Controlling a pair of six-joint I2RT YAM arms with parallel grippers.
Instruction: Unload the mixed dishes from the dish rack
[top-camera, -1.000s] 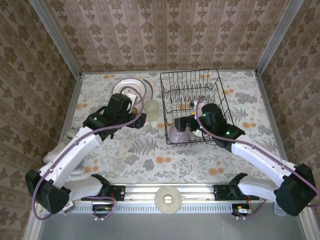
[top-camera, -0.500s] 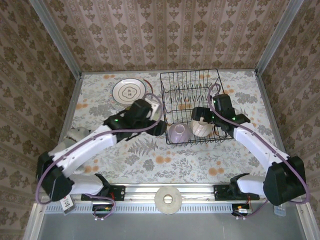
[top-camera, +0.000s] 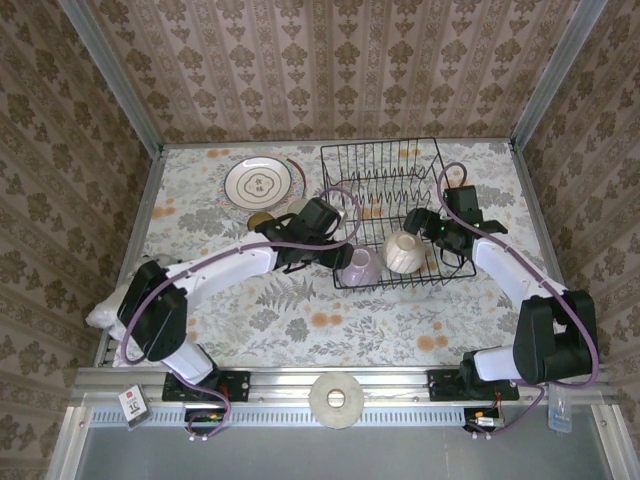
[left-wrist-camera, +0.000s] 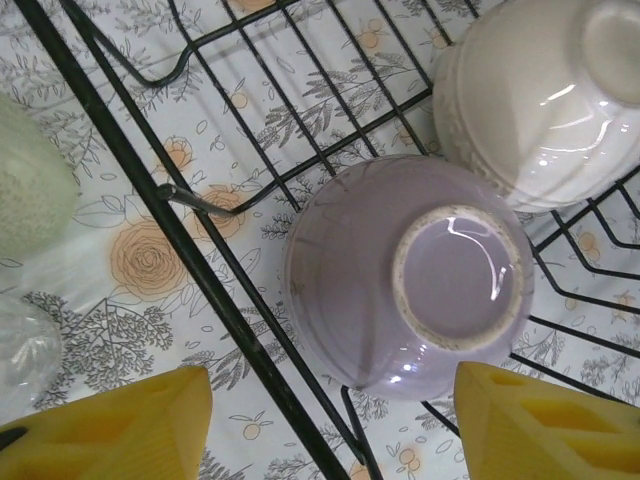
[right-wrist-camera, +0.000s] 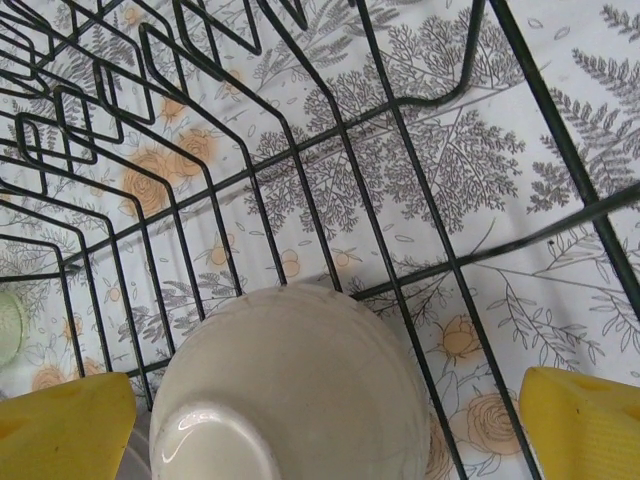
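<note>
The black wire dish rack (top-camera: 382, 172) stands at the back of the table. Two upturned bowls lie at its near end: a lilac bowl (top-camera: 358, 268) and a cream bowl (top-camera: 405, 252). My left gripper (top-camera: 338, 254) hangs open at the rack's left near corner. In the left wrist view its yellow fingers (left-wrist-camera: 112, 432) straddle the rack's rim wire (left-wrist-camera: 200, 262) and the near side of the lilac bowl (left-wrist-camera: 400, 275), touching neither. My right gripper (top-camera: 434, 236) is open just right of the cream bowl (right-wrist-camera: 290, 390), whose base sits between its pads (right-wrist-camera: 585, 425).
A white plate with brown rings (top-camera: 258, 183) lies left of the rack, with an amber cup (top-camera: 262, 220) and a pale green tumbler (top-camera: 300, 207) near it. The tumbler (left-wrist-camera: 30, 185) and a clear glass (left-wrist-camera: 25, 350) stand just outside the rack. A white plush dog (top-camera: 100, 315) lies at the left edge.
My left arm swung right from the plate area to the rack's corner over the lilac bowl, its jaws narrowing. My right gripper drew back from above the bowls toward the rack's right side.
</note>
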